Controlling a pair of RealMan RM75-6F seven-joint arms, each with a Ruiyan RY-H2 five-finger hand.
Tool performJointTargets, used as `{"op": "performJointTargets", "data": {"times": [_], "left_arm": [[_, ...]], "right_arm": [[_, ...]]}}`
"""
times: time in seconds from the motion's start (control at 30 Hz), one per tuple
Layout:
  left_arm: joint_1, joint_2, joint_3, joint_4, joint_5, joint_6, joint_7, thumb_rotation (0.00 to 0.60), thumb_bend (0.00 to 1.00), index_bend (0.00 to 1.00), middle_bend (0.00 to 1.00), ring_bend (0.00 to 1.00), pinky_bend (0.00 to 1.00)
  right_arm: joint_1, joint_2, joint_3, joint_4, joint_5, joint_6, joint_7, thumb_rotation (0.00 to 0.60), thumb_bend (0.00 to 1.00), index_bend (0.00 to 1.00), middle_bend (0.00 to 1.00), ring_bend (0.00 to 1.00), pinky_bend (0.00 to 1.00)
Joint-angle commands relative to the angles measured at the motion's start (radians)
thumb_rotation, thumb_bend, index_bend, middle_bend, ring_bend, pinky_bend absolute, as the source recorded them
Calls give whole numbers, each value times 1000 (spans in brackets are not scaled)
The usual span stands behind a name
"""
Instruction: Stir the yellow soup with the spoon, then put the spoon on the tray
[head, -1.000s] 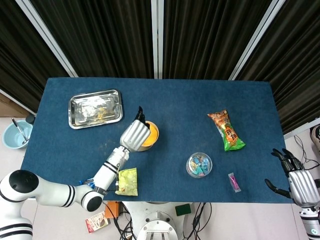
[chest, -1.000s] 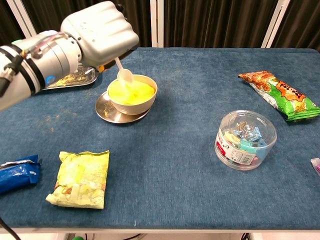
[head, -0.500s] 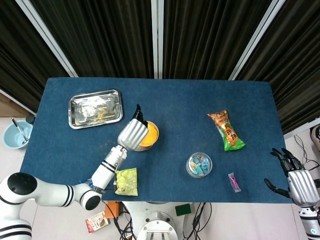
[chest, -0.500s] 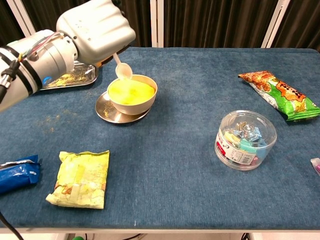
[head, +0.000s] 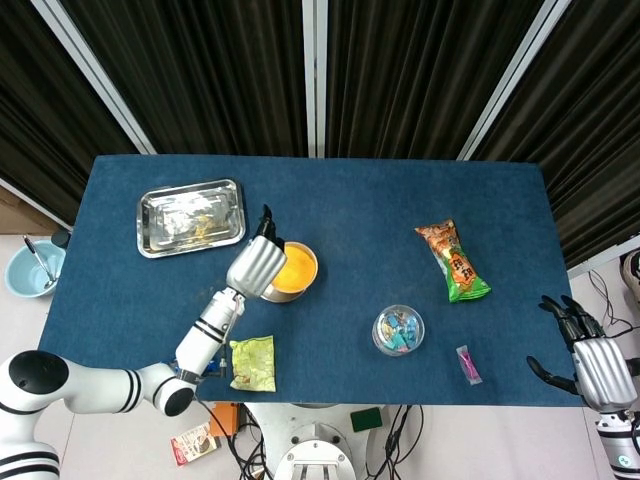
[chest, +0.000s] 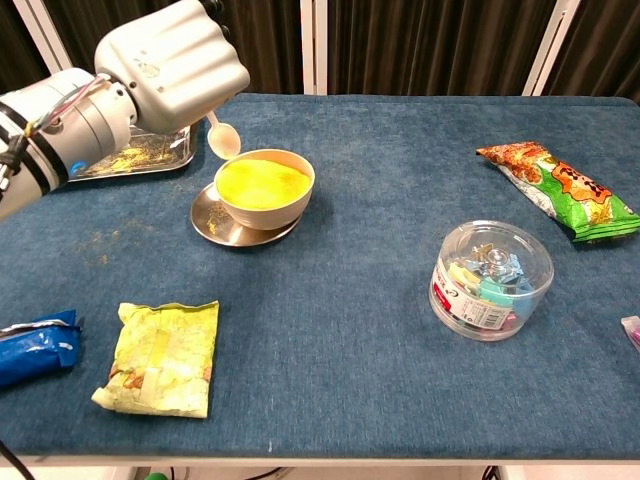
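Your left robot hand (chest: 170, 62) holds the white spoon (chest: 221, 137), with its fingers wrapped around the handle. The spoon's round end hangs in the air just past the left rim of the bowl of yellow soup (chest: 264, 187), out of the soup. The bowl sits on a small metal saucer (chest: 212, 222) on the blue desk (chest: 380, 330). The metal tray (head: 191, 216) lies near the bowl, toward the back left corner of the desk. Your right robot hand (head: 593, 362) is off the right edge of the desk, well apart from everything, holding nothing with its fingers spread apart. A yellow-green packet (chest: 160, 357) and a blue packet (chest: 36, 346) lie at the front left. A clear round tub (chest: 490, 278) sits on the right, and a green and orange snack bag (chest: 556, 189) lies behind it.
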Motion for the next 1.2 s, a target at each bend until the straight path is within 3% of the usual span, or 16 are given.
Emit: {"op": "performJointTargets", "data": {"times": [0.03, 0.17, 0.3, 0.6, 0.77, 0.97, 1.2], "left_arm": [[5, 3, 11, 3, 19, -14, 22, 600, 511, 635, 559, 333, 188], [12, -2, 5, 7, 35, -21, 14, 600, 511, 636, 559, 333, 189], [27, 7, -38, -5, 20, -31, -73, 600, 511, 637, 560, 333, 187], [110, 68, -227, 4, -162, -88, -489, 600, 507, 639, 550, 333, 189], [166, 105, -316, 59, -316, -217, -756, 600, 504, 637, 542, 331, 191], [182, 83, -329, 242, -394, -352, -908, 600, 498, 625, 533, 316, 182], [172, 3, -290, 465, -387, -452, -964, 600, 487, 542, 484, 283, 168]], "right_arm": [[2, 1, 1, -6, 0, -1, -5, 600, 236, 97, 192, 76, 203], [5, 2, 2, -16, 0, -7, -15, 600, 236, 97, 192, 76, 203], [5, 7, 3, -25, 1, -8, -24, 600, 236, 97, 192, 76, 203], [0, 19, 4, -48, 5, -6, -44, 600, 236, 96, 192, 76, 203], [-1, 24, 4, -63, 3, -6, -58, 600, 236, 96, 192, 76, 203], [-5, 25, 1, -88, 2, -6, -87, 600, 236, 97, 192, 76, 203], [-9, 32, 1, -133, 1, -8, -137, 600, 236, 96, 192, 76, 203]]}}
